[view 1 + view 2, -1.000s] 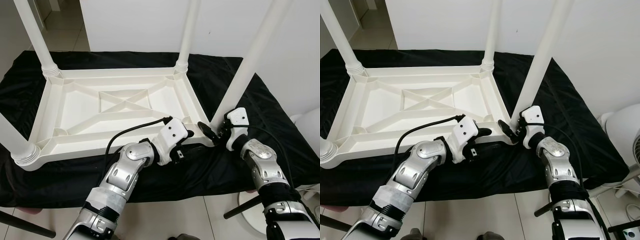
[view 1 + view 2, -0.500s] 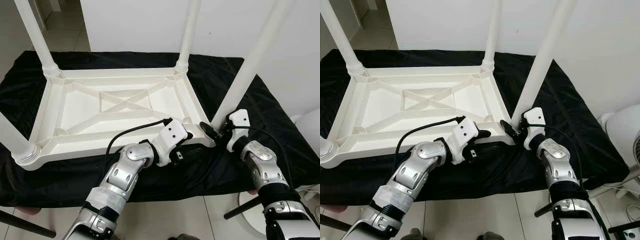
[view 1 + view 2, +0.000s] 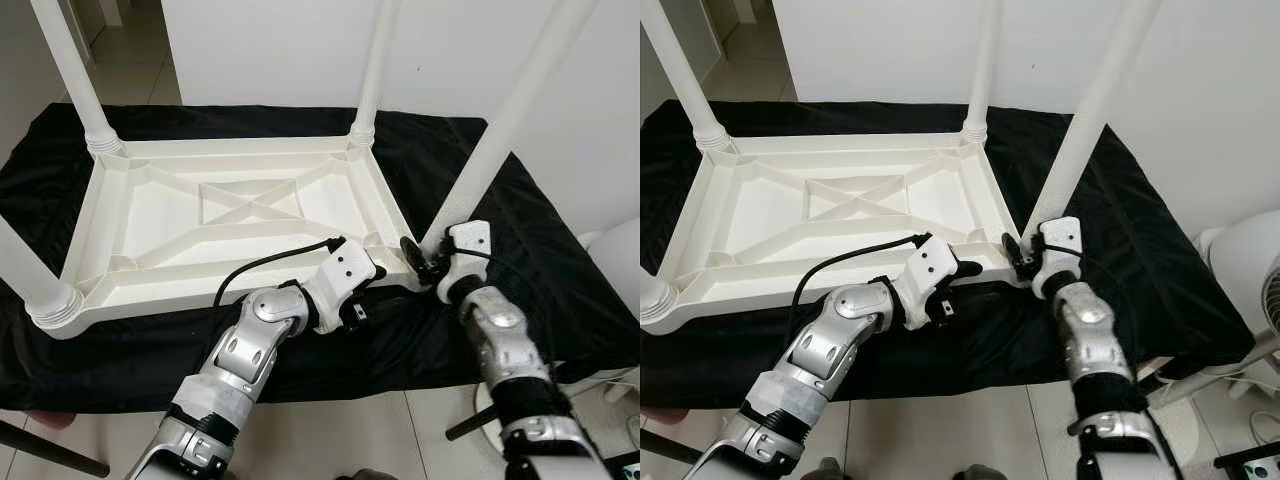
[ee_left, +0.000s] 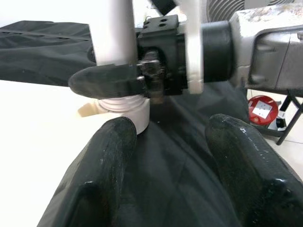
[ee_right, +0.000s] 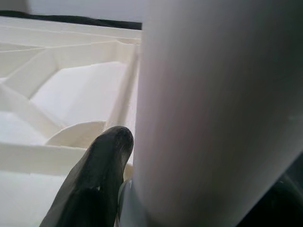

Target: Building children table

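Before me a worktop under a black cloth (image 3: 520,215) carries the table (image 3: 200,215), which lies upside down with its ribbed underside up. It is white plastic, so I judge it light and stiff, but smooth and a little slippery. Four legs stand up from its corners: the far left leg (image 3: 70,75), the far right leg (image 3: 375,65), the near left leg (image 3: 25,270) and the near right leg (image 3: 505,125).

The near right leg is the one I work on. It stands upright like the far ones, so I think it is seated in its corner socket.

My right hand (image 3: 425,262) is at the foot of this leg. In the right wrist view one finger (image 5: 92,182) lies against the round shaft just above the collar, and the other finger is dark at the edge on the other side, so I judge the hand is gripping the leg. Low on the shaft is a good place, because there the leg turns easily and cannot swing much.

My left hand (image 3: 965,268) rests at the table's near edge, just beside that corner. Its fingers (image 4: 102,172) are spread and hold nothing; between them I see the cloth.
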You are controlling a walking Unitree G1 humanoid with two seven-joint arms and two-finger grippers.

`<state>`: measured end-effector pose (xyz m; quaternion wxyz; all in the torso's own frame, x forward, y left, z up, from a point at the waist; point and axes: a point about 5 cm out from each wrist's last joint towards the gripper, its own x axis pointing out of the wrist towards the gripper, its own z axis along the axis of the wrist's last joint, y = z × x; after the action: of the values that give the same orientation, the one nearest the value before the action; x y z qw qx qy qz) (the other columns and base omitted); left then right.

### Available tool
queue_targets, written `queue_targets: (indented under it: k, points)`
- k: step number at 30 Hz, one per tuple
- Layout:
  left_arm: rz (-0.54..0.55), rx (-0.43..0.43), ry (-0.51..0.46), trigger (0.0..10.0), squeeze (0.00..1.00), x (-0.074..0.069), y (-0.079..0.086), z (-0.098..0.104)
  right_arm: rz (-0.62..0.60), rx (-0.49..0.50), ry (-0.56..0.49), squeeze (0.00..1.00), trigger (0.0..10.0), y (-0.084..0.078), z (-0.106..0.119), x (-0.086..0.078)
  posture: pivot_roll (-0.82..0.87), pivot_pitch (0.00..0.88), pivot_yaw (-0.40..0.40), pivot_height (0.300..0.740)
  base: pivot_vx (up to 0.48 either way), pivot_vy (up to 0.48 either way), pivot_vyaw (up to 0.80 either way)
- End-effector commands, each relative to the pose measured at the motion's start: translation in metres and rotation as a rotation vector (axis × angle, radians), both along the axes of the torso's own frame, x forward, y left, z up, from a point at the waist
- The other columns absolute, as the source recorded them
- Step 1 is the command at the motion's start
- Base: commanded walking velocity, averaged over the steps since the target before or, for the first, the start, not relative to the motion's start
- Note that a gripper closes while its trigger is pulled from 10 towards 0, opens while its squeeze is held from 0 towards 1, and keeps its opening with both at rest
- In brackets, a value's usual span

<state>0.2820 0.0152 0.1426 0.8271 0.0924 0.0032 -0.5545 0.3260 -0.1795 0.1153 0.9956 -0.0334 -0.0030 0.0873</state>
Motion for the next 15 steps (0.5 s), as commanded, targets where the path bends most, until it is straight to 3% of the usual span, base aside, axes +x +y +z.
queue_targets:
  k: [1,7,10,11,15]
  points:
    - [0.078,0.004,-0.009,10.0,0.0,0.003,0.001,-0.003,-0.099,0.04,0.083,0.0,10.0,-0.002,-0.015,-0.005,0.02,0.0,-0.068,0.74,0.0,0.0,0.0]
    - [0.131,-0.002,-0.009,10.0,0.0,0.01,0.004,-0.002,-0.319,0.106,0.102,0.0,10.0,0.03,-0.016,-0.012,0.03,0.0,-0.077,0.74,0.0,0.0,0.0]
    - [0.133,-0.005,-0.01,10.0,0.0,0.01,0.005,-0.001,-0.331,0.108,0.1,0.0,10.0,0.038,-0.015,-0.014,0.03,0.0,-0.077,0.74,0.0,0.0,0.0]
    - [0.136,-0.006,-0.013,10.0,0.0,0.01,0.006,0.0,-0.315,0.12,0.091,0.0,10.0,0.049,-0.013,-0.017,0.04,0.0,-0.078,0.74,0.0,0.0,0.0]
    - [0.141,-0.005,-0.015,10.0,0.0,0.01,0.007,-0.001,-0.304,0.126,0.087,0.0,10.0,0.054,-0.01,-0.018,0.04,0.0,-0.078,0.74,0.0,0.0,0.0]
